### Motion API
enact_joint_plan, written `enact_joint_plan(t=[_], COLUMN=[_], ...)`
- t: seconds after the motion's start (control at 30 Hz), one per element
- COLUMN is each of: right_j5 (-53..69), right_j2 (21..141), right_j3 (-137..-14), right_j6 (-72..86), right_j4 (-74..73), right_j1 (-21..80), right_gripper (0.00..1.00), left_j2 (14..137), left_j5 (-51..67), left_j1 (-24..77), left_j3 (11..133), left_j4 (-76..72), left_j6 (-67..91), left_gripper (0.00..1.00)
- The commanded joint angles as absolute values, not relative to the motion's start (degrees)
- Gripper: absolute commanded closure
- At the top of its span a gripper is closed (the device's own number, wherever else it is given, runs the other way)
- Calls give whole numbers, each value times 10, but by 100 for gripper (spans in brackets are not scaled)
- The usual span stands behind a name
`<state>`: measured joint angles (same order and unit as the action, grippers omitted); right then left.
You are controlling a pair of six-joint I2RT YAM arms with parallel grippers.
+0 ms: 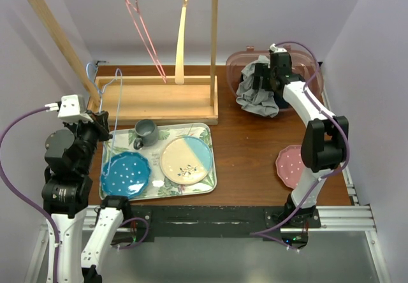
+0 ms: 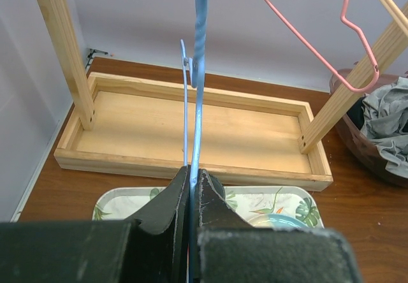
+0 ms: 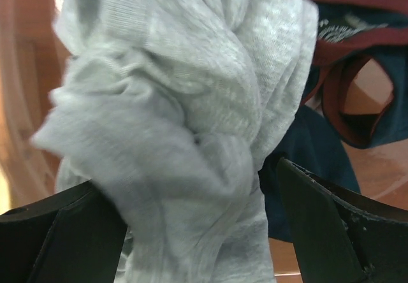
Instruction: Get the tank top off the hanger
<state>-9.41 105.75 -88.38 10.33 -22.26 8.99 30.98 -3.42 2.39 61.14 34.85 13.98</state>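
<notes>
Seemingly the garment is off already: the grey tank top (image 1: 250,93) lies bunched at about 1 o'clock on the table, heaped in the translucent pink bin (image 1: 233,62) and spilling over its near rim, well apart from the light blue wire hanger (image 2: 199,72) at 9 o'clock. Our left gripper (image 2: 193,180) is pressed together on that hanger's wire and holds it upright in front of the wooden rack (image 1: 153,101). Our right gripper (image 3: 191,187) stands spread, one finger on each side of the crumpled grey cloth, above a navy garment (image 3: 306,146) in the bin. We judge the main risk to be a fold catching on a finger as the right arm lifts, which would drag the top back out. The overhanging part could also pull the rest onto the table. A tilting hanger might strike the mug (image 1: 145,132) on the tray (image 1: 211,168).
</notes>
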Motion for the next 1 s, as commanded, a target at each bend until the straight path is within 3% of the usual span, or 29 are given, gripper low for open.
enact_joint_plan(t=[0.0, 0.1, 0.13, 0.23, 0.33, 0.5, 0.77, 0.87, 0.97], right_j5=[-93, -84, -85, -84, -109, -184, -175, -177, -178], right_j2=[1087, 1103, 1102, 1092, 1079, 1045, 1074, 1082, 1099], right_j3=[-891, -903, -901, -890, -893, -860, -826, -799, -805], right_j6=[78, 61, 54, 17, -16, -42, -21, -11, -9], right_j4=[-242, -230, -207, -144, -107, -5, 68, 94, 84], right_j1=[91, 86, 85, 79, 68, 60, 54, 54, 53], right_gripper=[9, 24, 38, 64, 73, 76, 73, 68, 57], left_j2=[317, 320, 321, 323, 323, 325, 342, 357, 375], left_j5=[-36, -33, -33, -33, -33, -38, -67, -74, -70], left_j1=[25, 25, 25, 25, 25, 25, 25, 25, 25], left_j3=[630, 633, 634, 635, 635, 635, 644, 656, 666], left_j4=[321, 321, 321, 321, 319, 314, 304, 301, 300], left_j6=[141, 142, 142, 142, 145, 148, 135, 129, 128], left_gripper=[100, 100, 100, 100, 100, 100, 100, 100, 100])
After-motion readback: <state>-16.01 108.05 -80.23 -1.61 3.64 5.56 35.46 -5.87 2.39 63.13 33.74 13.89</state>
